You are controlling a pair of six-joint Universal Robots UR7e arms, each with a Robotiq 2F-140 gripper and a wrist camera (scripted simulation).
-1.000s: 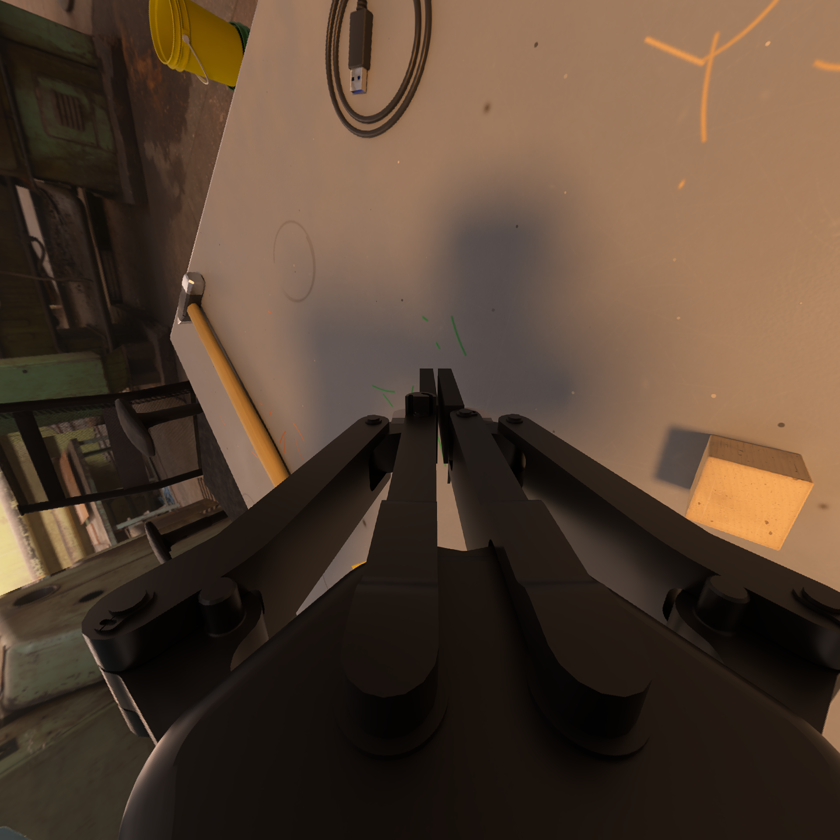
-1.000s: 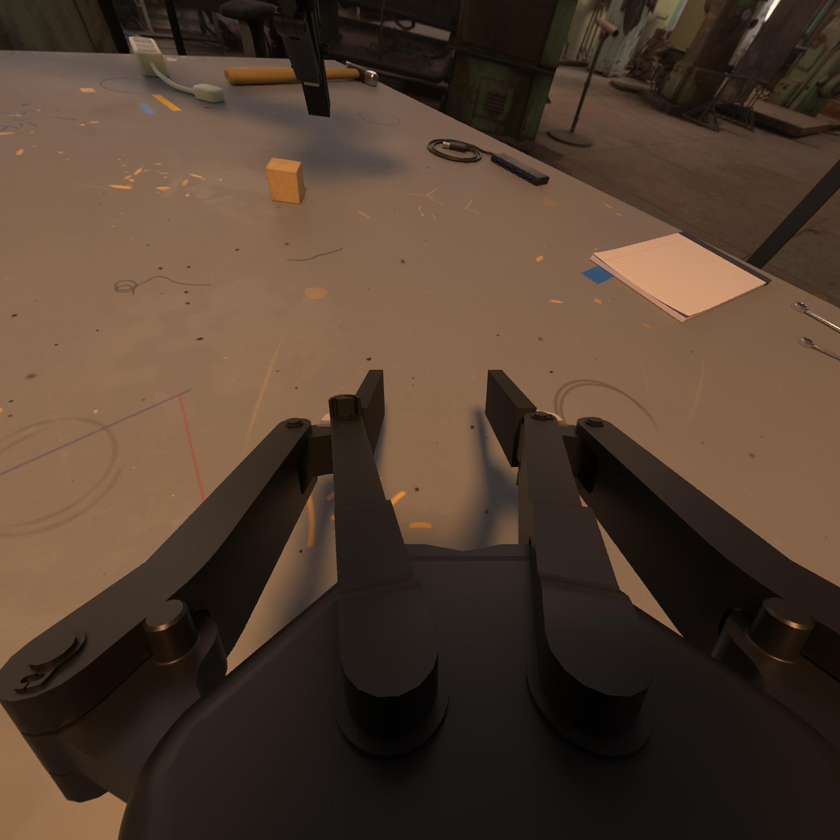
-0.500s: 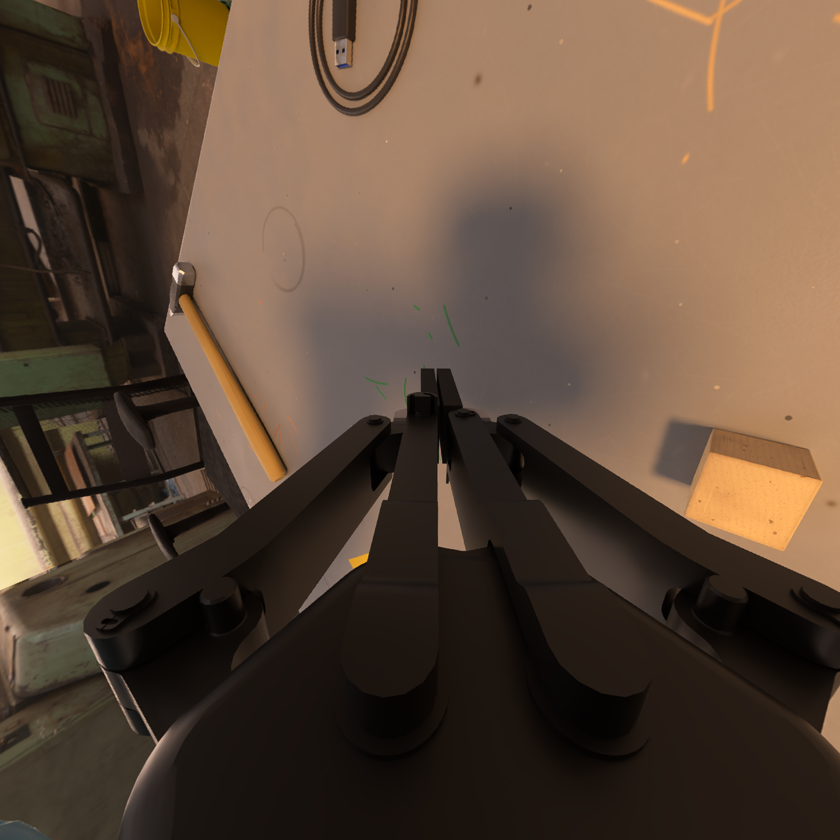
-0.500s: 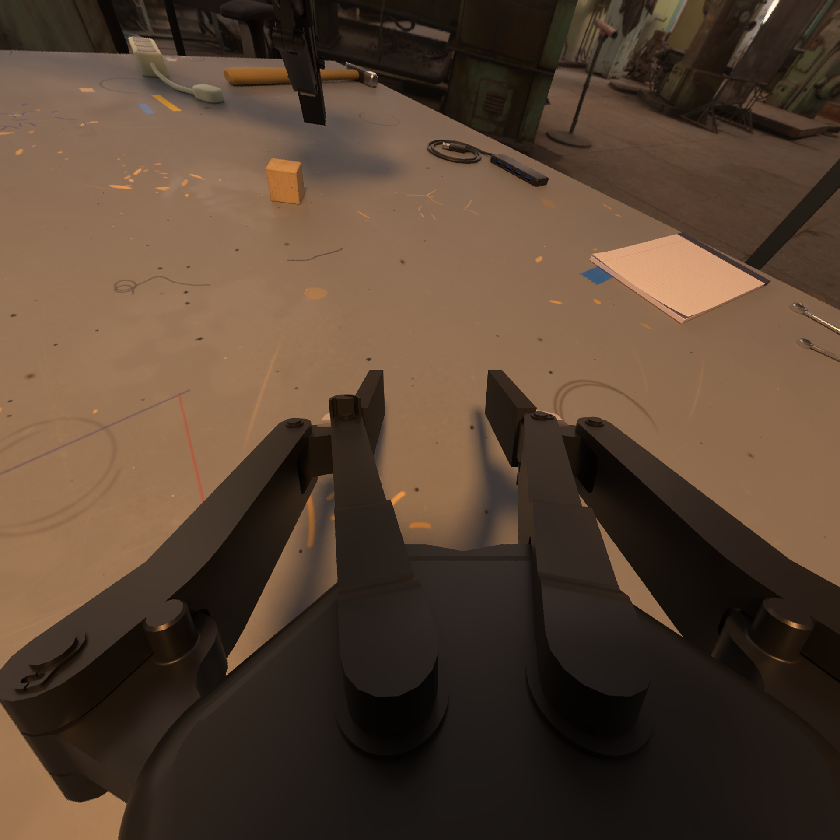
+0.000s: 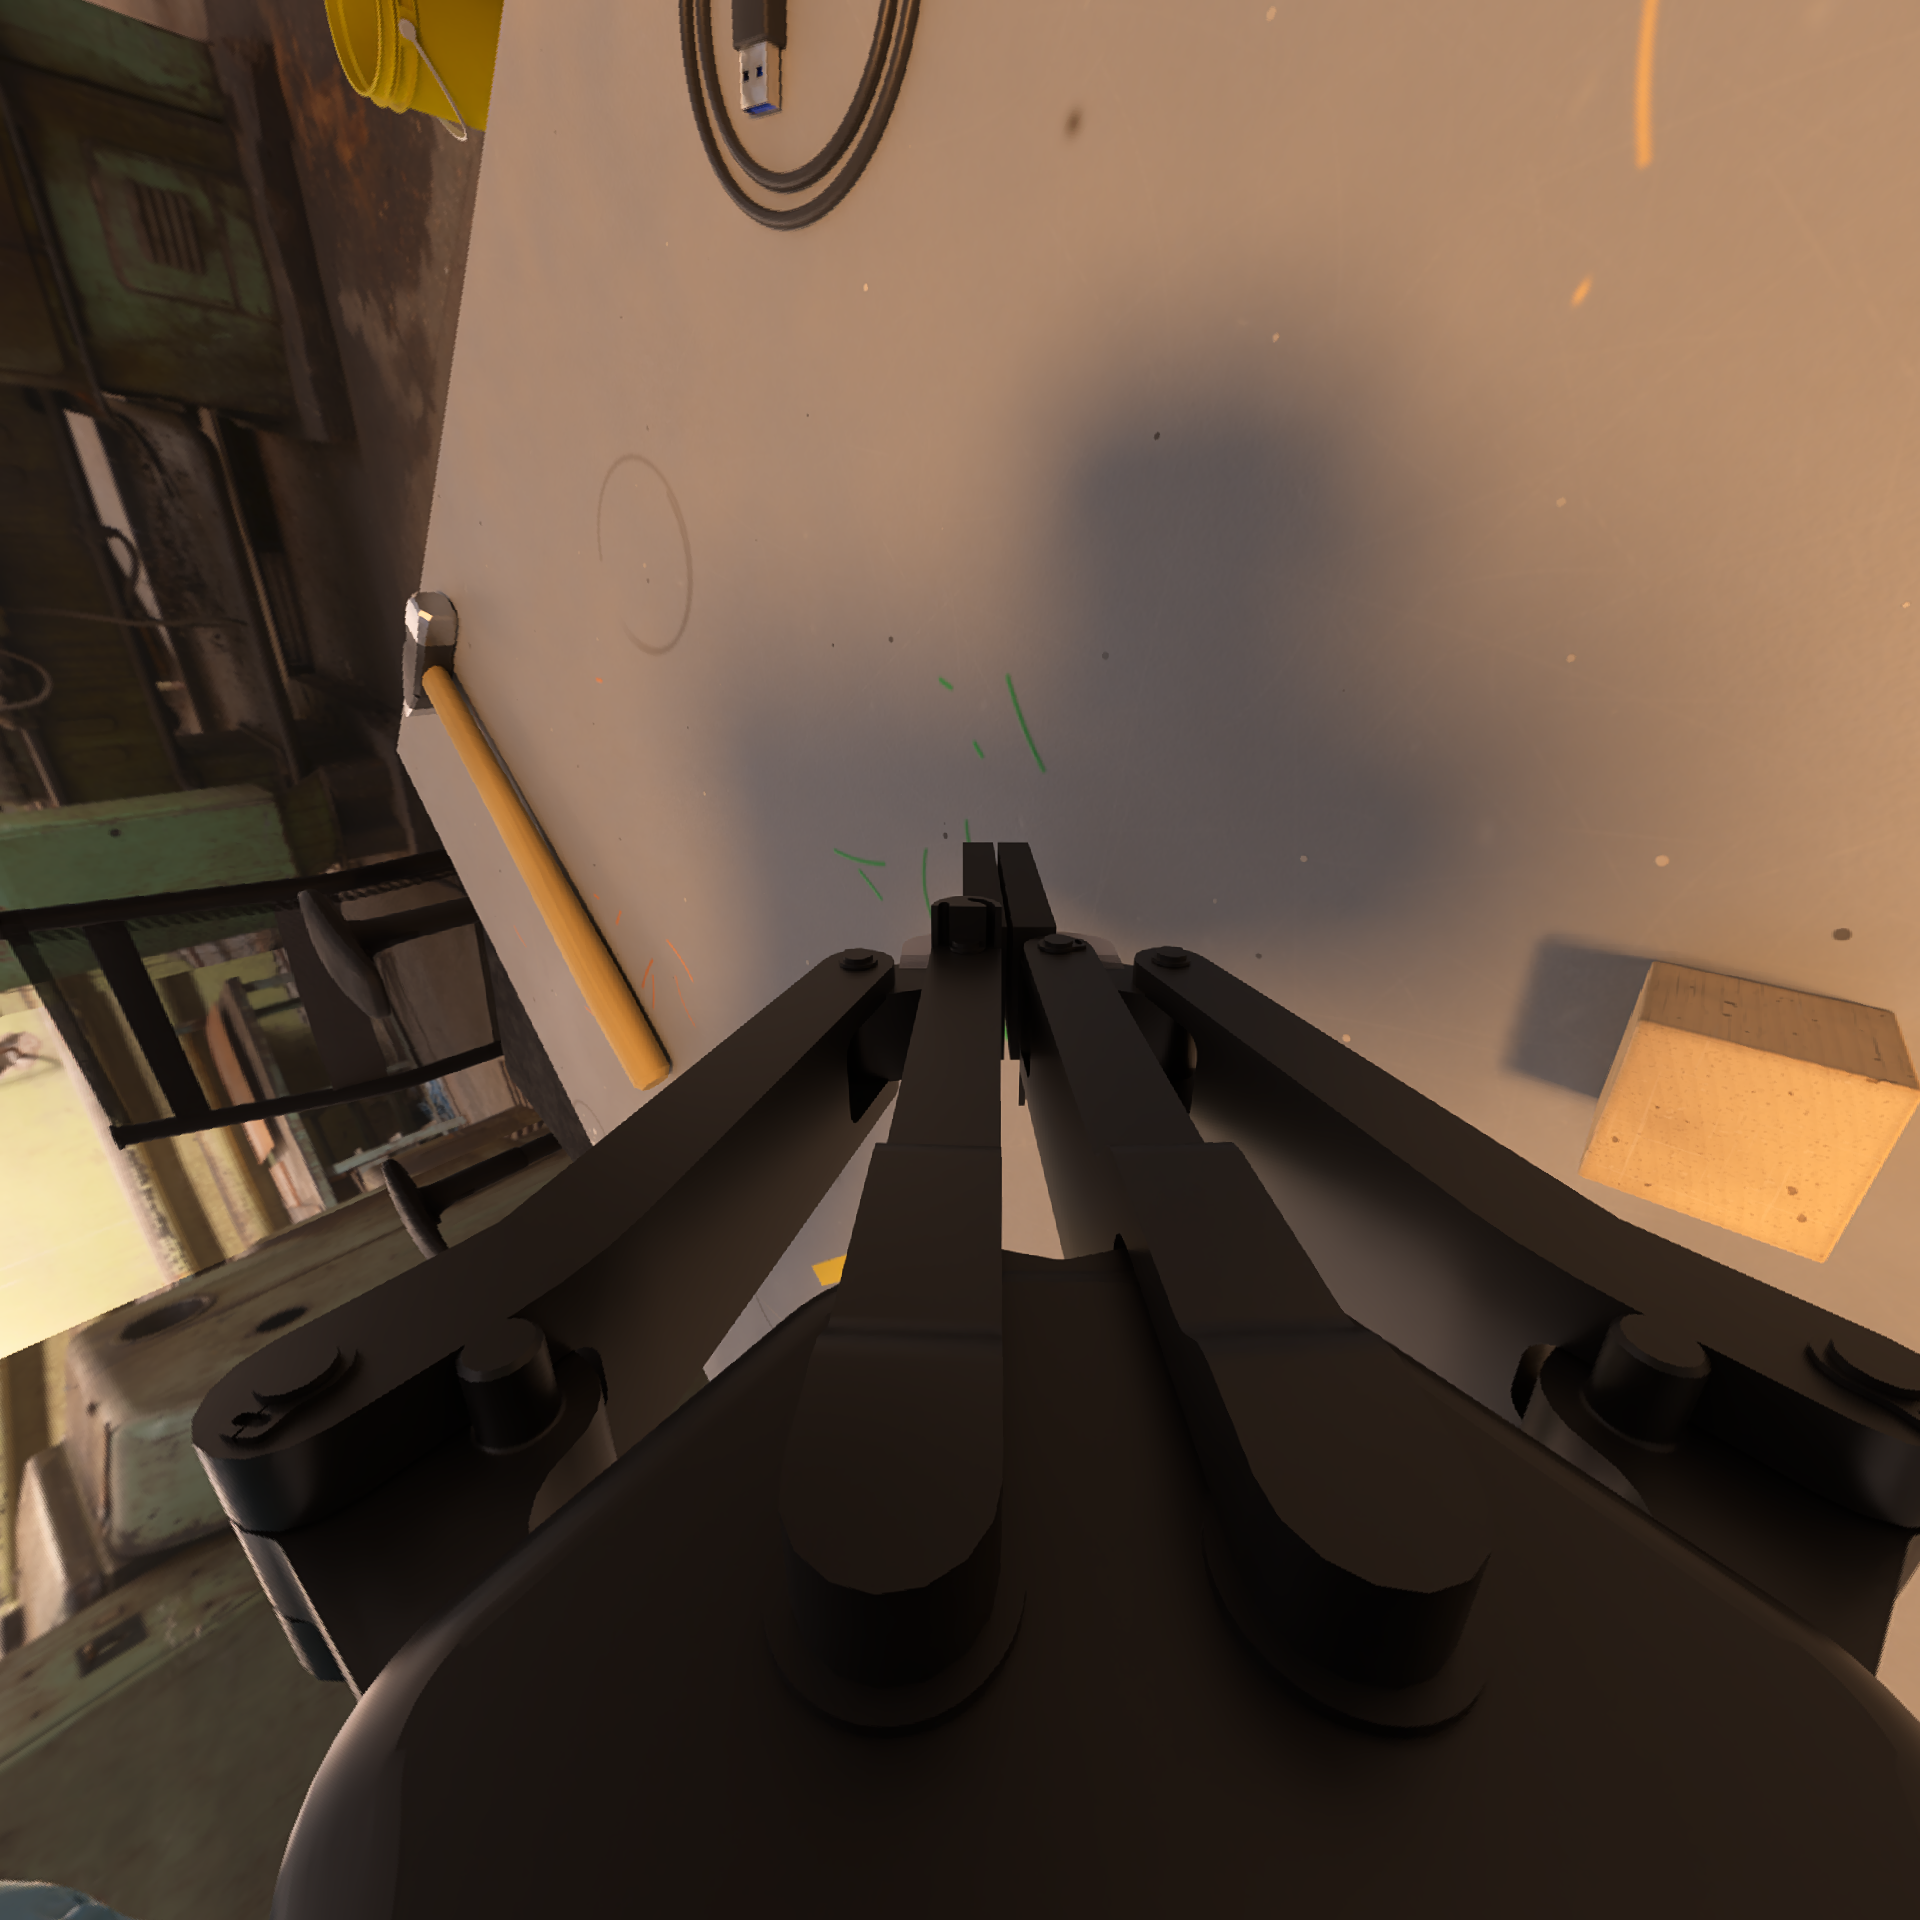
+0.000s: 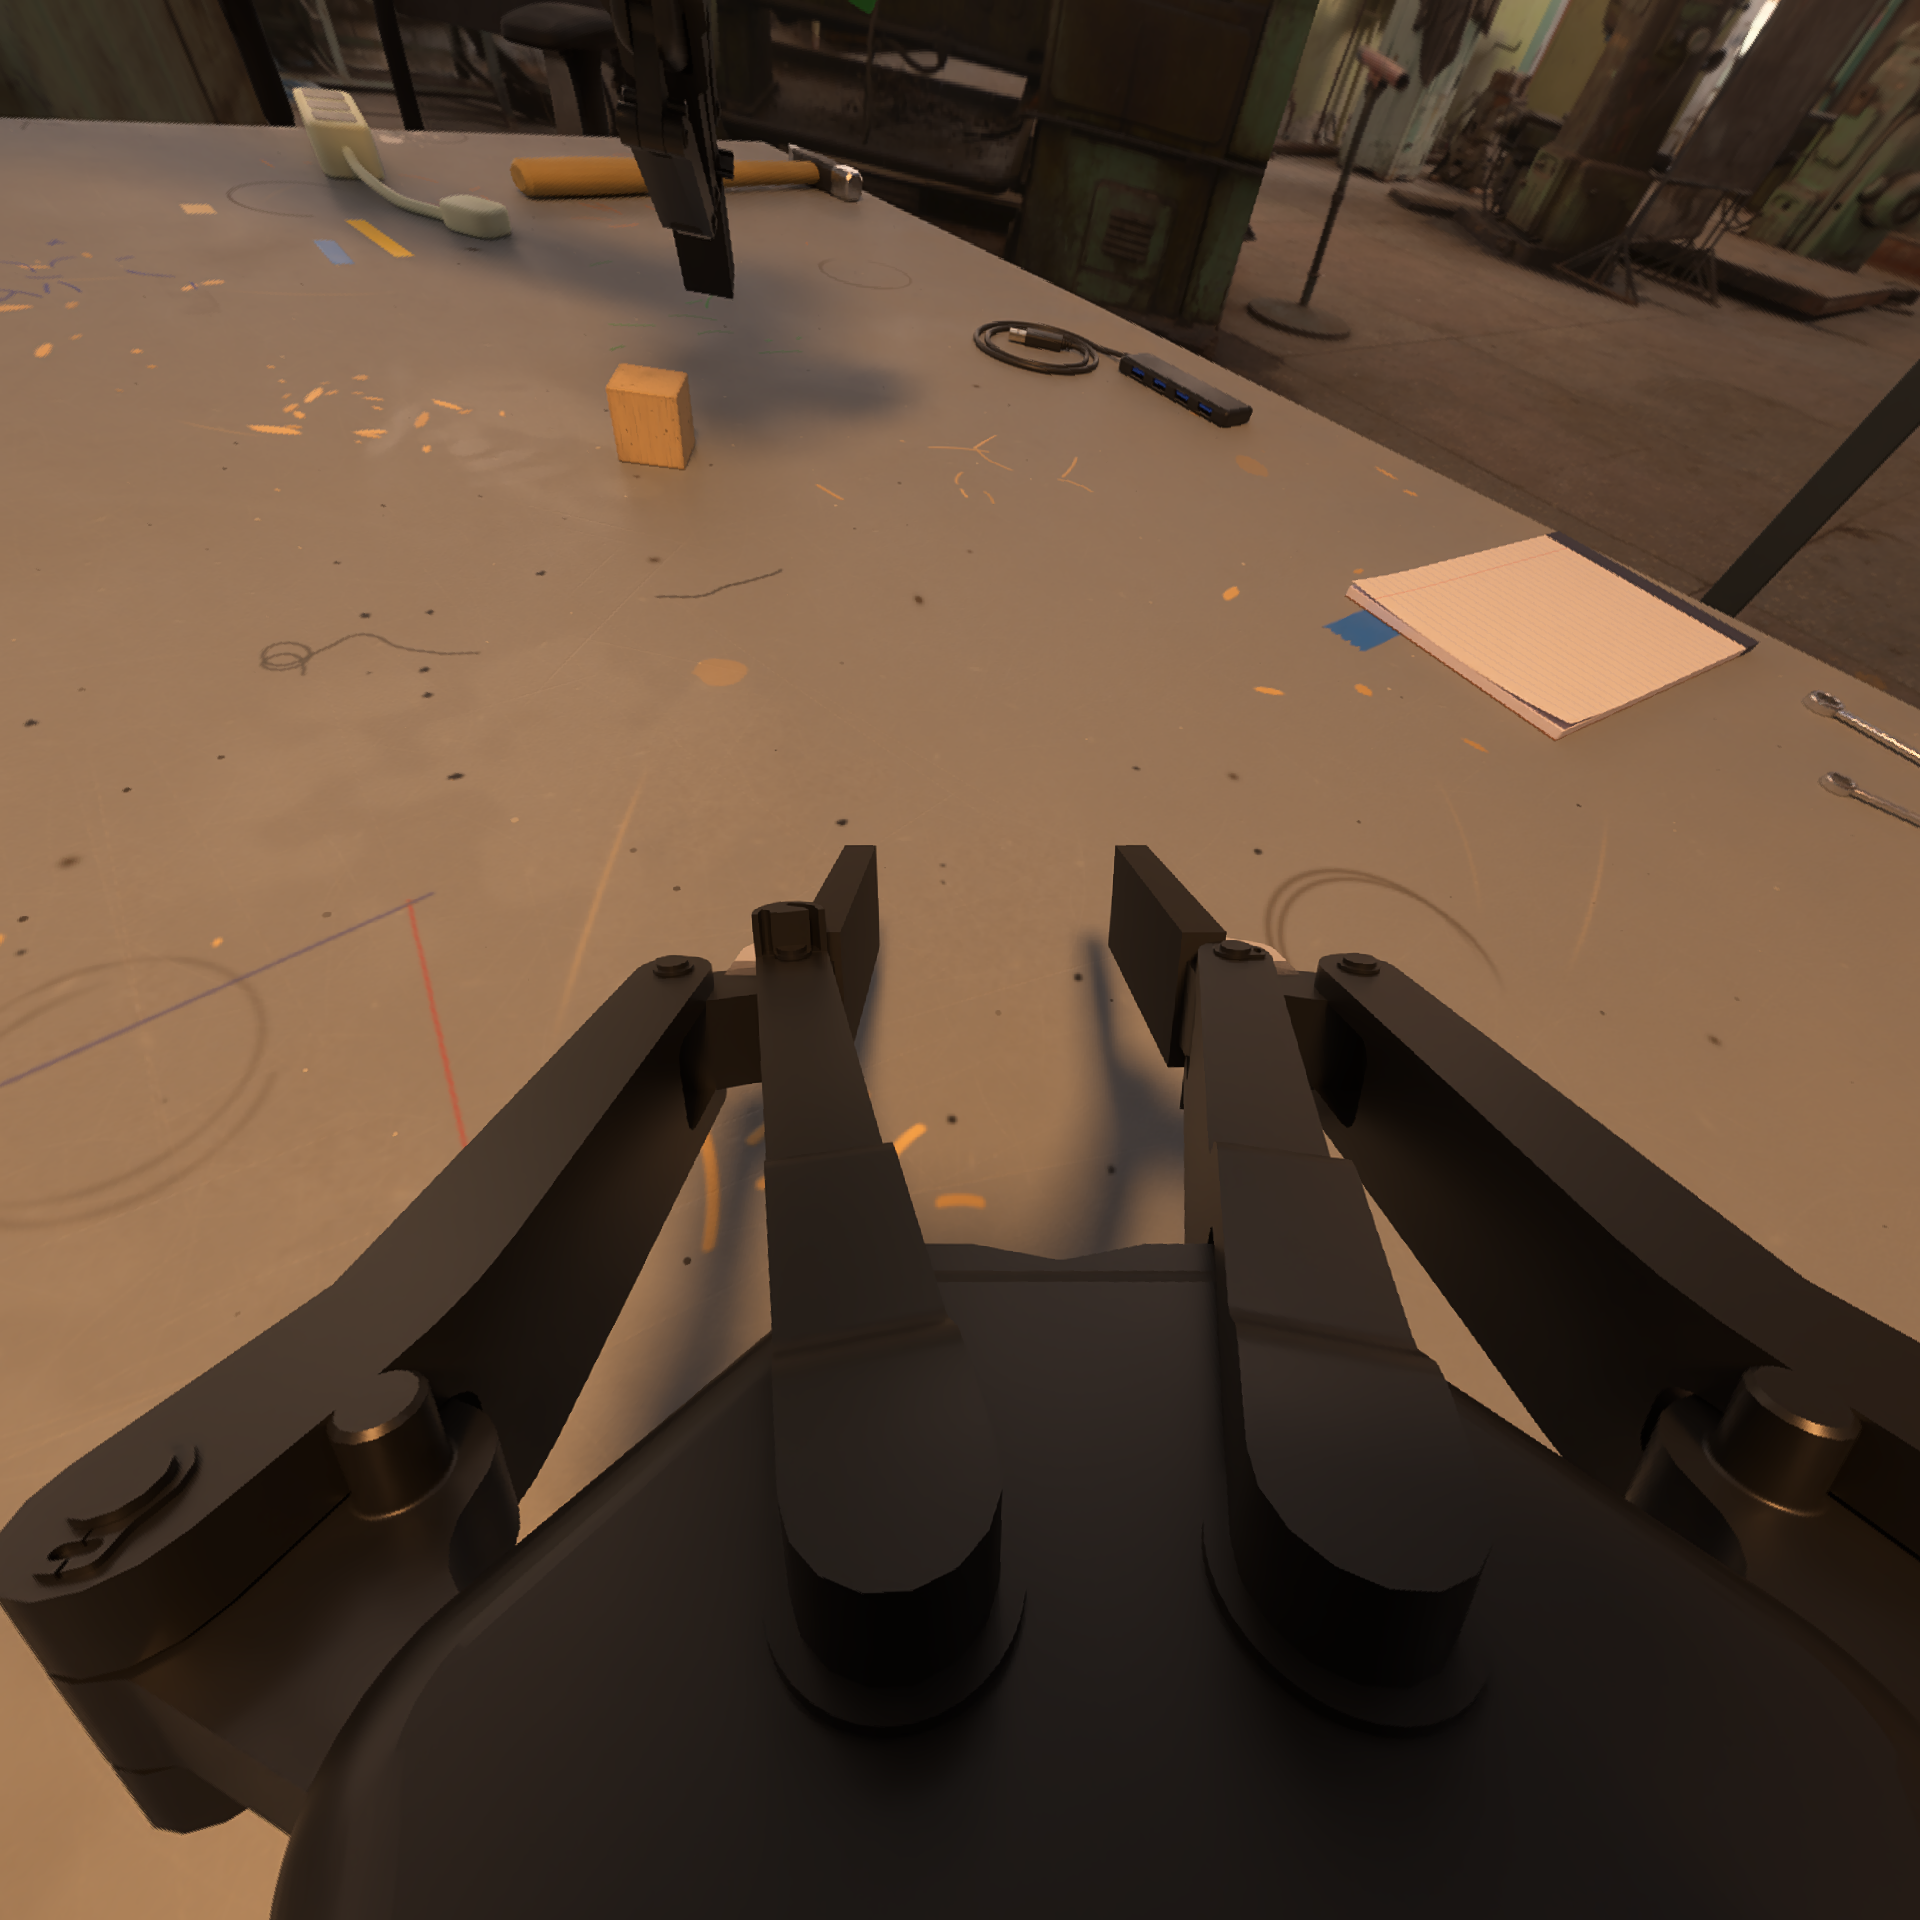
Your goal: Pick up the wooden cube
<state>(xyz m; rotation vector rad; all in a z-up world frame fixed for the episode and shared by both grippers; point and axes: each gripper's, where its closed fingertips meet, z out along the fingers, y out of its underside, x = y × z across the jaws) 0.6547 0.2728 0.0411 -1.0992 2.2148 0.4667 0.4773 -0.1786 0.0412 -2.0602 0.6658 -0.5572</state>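
Observation:
The wooden cube [image 5: 1745,1112] is a pale block standing on the grey table at the right edge of the left wrist view. My left gripper [image 5: 997,868] is shut and empty, held above the table, with the cube off to its right. In the right wrist view the cube [image 6: 650,416] stands far across the table, and the left gripper [image 6: 704,275] hangs above and just behind it. My right gripper [image 6: 992,894] is open and empty, low over the table, far from the cube.
A hammer [image 5: 530,862] lies along the table's left edge. A coiled USB cable [image 5: 800,114] with a hub [image 6: 1184,387] lies farther on. A notepad [image 6: 1548,629], two wrenches [image 6: 1870,727] and a pale green plug and cord [image 6: 416,197] lie near the edges. A yellow bucket [image 5: 416,52] stands off the table.
My left gripper has drifted across the table, so the cube, hammer and cable sit slightly differently in its view. It stays shut. The right gripper has not moved.

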